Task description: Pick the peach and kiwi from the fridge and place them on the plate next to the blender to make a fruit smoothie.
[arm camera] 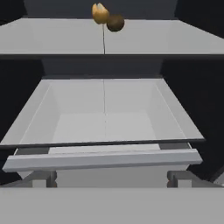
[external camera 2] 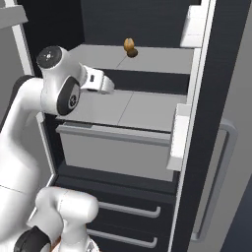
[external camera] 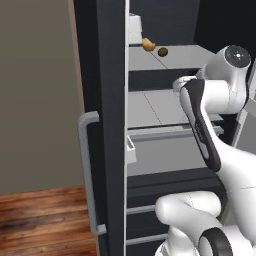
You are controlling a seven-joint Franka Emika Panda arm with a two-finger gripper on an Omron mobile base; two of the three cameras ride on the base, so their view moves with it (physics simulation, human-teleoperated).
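A: Fig. shows fridge (external camera 2: 206,147), doors open. Where's the fruit?

B: On upper shelf (external camera: 175,55), toward the back. Peach (external camera: 148,44) and kiwi (external camera: 162,51) sit side by side, touching or nearly so. Hand view puts peach (arm camera: 100,13) left, kiwi (arm camera: 115,22) right and a bit nearer the cam.

A: And the hand (arm camera: 112,177)?

B: Approx. level w/ the upper shelf, well above the open drawer (arm camera: 105,127). Two dark fingertips (arm camera: 43,178) stand far apart at the bottom of hand view; jaws wide open, nothing between them.

A: Key relation for next move?

B: Fruit lies ahead of the hand, close to its centre line, well apart from it. Shelf's front edge sits between hand and fruit, so judged need: rise above shelf level first, then reach in toward the back.

A: Long axis?

B: Both look roundish at this size; can't tell axis.

A: Which fruit first?

B: Kiwi looks slightly nearer, but the pair is tight, so judged risk: fingers nudge the neighbour.
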